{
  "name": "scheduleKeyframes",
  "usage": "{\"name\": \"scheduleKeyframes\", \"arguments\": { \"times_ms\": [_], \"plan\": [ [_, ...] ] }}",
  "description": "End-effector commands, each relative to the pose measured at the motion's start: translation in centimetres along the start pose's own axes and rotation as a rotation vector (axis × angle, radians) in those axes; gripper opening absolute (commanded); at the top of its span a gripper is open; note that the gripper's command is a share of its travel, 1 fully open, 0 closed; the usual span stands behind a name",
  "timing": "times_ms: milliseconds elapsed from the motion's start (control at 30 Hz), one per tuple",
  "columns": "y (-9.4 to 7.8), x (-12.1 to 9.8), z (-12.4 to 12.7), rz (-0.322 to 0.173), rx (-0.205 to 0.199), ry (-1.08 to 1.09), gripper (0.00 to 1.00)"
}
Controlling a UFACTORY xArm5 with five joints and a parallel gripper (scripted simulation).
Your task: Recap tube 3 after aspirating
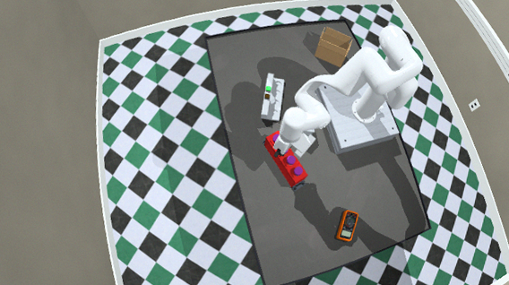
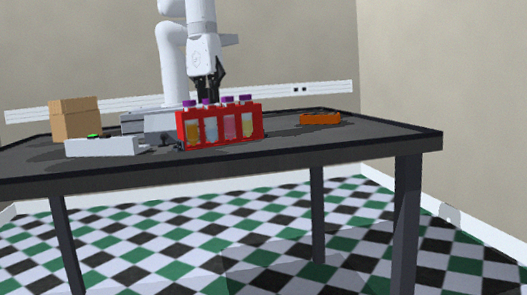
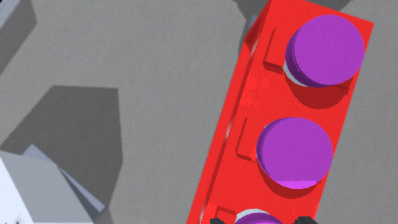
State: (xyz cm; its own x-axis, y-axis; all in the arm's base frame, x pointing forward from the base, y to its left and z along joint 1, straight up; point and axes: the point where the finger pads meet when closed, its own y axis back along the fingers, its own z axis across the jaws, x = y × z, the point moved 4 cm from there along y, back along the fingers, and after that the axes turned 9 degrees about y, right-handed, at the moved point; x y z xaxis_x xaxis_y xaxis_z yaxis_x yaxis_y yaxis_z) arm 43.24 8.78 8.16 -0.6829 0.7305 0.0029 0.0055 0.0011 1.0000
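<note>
As the surface [image 1: 254, 239] [image 2: 288, 141] carries the red decapping station [image 1: 294, 178] [image 2: 219, 111] [image 3: 272, 105], the white arm [image 1: 367, 74] [image 2: 201, 6] bends over it from the base side; the cap tray [image 1: 277, 113] [image 2: 102, 147] lies apart from the station, beyond its tube 4 end; the housing [image 2: 160, 125] stands near the station's base-facing side. Directly above the station, the tool [image 1: 278, 153] [image 2: 208, 99] [image 3: 260, 221] has its fingers astride the cap of tube 3 [image 2: 207, 101] [image 3: 257, 219], which sits on its own tube, third counted from the station's tube 1 end; whether they have clamped cannot be told. With the green lamp [image 1: 268, 89] [image 2: 92, 136] alight on the tray, the step in hand appears to be screwing that cap back; the next move calls for a firm grip and a tightening turn until it stops, then checking the station's other caps before READY.
</note>
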Motion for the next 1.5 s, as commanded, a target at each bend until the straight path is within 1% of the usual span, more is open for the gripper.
{"name": "scheduleKeyframes", "arguments": {
  "times_ms": [0,433,667,733,933,1167,1200,1467],
  "plan": [
    [0.15,-0.06,0.16,-0.009,-0.002,0.01,0.0],
    [0.15,-0.06,0.16,-0.009,-0.002,0.01,0.0],
    [0.12,-0.07,0.16,-0.009,-0.003,-0.34,0.0],
    [0.12,-0.07,0.16,-0.009,-0.003,-0.34,0.0],
    [0.1,-0.07,0.16,-0.008,-0.005,-0.64,0.0],
    [0.1,-0.07,0.16,-0.008,-0.005,-0.655,0.0],
    [0.1,-0.07,0.16,-0.008,-0.005,-0.655,0.46],
    [0.1,-0.07,0.16,-0.008,-0.005,-0.655,0.46]
  ]
}}
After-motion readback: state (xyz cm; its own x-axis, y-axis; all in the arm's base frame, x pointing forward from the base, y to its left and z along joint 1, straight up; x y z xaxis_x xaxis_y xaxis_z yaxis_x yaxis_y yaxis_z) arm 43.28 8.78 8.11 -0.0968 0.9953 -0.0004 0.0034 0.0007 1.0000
